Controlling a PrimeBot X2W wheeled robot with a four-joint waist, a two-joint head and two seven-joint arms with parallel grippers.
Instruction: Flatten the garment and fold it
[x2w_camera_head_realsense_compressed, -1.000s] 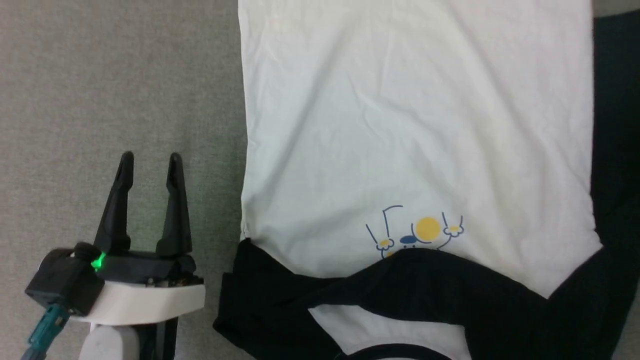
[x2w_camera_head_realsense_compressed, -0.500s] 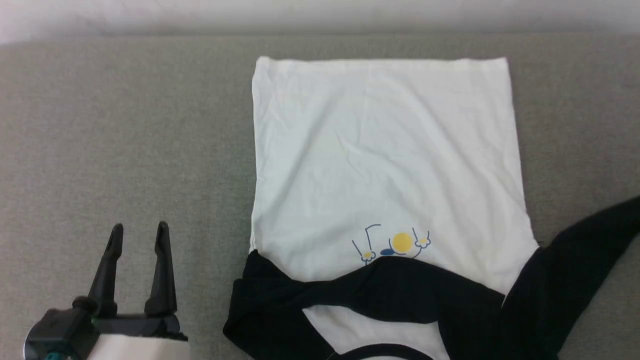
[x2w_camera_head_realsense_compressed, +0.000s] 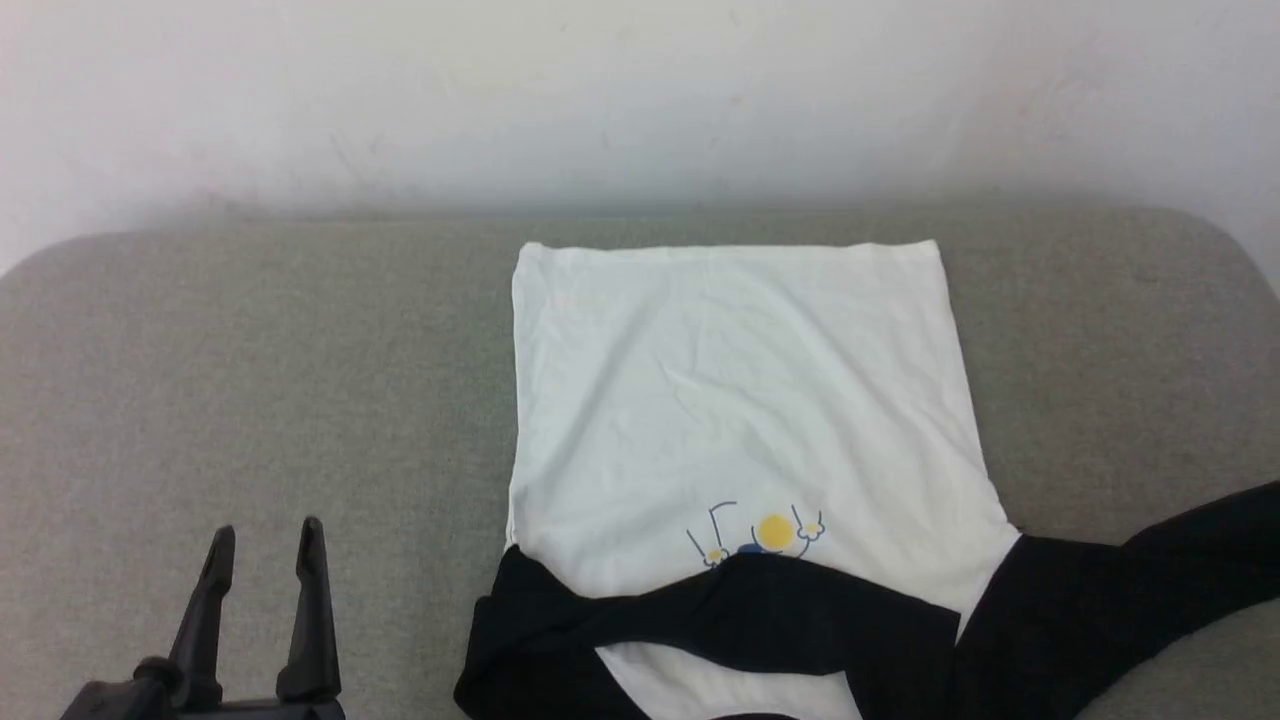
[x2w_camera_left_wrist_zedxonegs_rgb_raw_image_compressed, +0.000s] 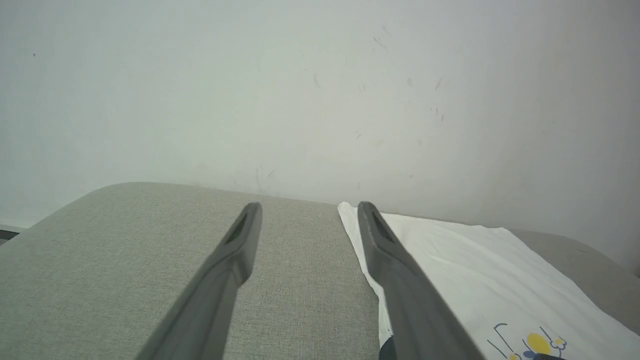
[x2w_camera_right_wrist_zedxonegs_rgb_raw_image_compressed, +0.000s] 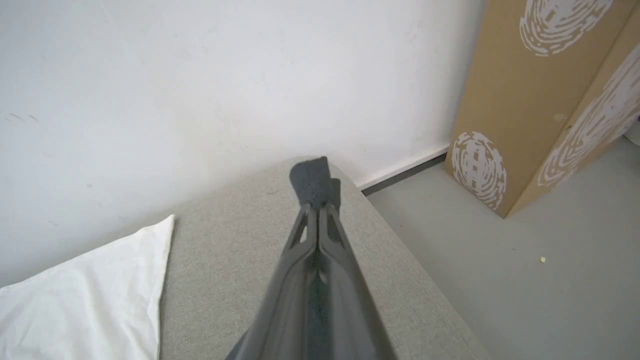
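Note:
The garment (x2w_camera_head_realsense_compressed: 740, 400) lies on a grey cushion, white body spread flat with its hem at the far end. One black sleeve (x2w_camera_head_realsense_compressed: 740, 610) is folded across the chest just below the yellow-and-blue drawing (x2w_camera_head_realsense_compressed: 760, 535). The other black sleeve (x2w_camera_head_realsense_compressed: 1150, 580) stretches off to the right edge of the head view. My left gripper (x2w_camera_head_realsense_compressed: 265, 535) stands open and holds nothing, left of the garment and apart from it; in the left wrist view the left gripper (x2w_camera_left_wrist_zedxonegs_rgb_raw_image_compressed: 307, 207) points past the garment's (x2w_camera_left_wrist_zedxonegs_rgb_raw_image_compressed: 450, 260) far left corner. My right gripper (x2w_camera_right_wrist_zedxonegs_rgb_raw_image_compressed: 317, 207) is shut, with black fabric (x2w_camera_right_wrist_zedxonegs_rgb_raw_image_compressed: 310, 180) pinched at its tips.
The grey cushion (x2w_camera_head_realsense_compressed: 250, 380) ends at a white wall (x2w_camera_head_realsense_compressed: 640, 100) behind. Its rounded right edge (x2w_camera_right_wrist_zedxonegs_rgb_raw_image_compressed: 400, 260) drops to a grey floor (x2w_camera_right_wrist_zedxonegs_rgb_raw_image_compressed: 500, 260), where a brown cardboard box (x2w_camera_right_wrist_zedxonegs_rgb_raw_image_compressed: 525, 100) stands against the wall. Bare cushion lies on both sides of the garment.
The head camera has pulled back and tilted up, bringing the hem and wall into view. The right black sleeve has swung from along the garment's side out to the right. The left gripper stays open.

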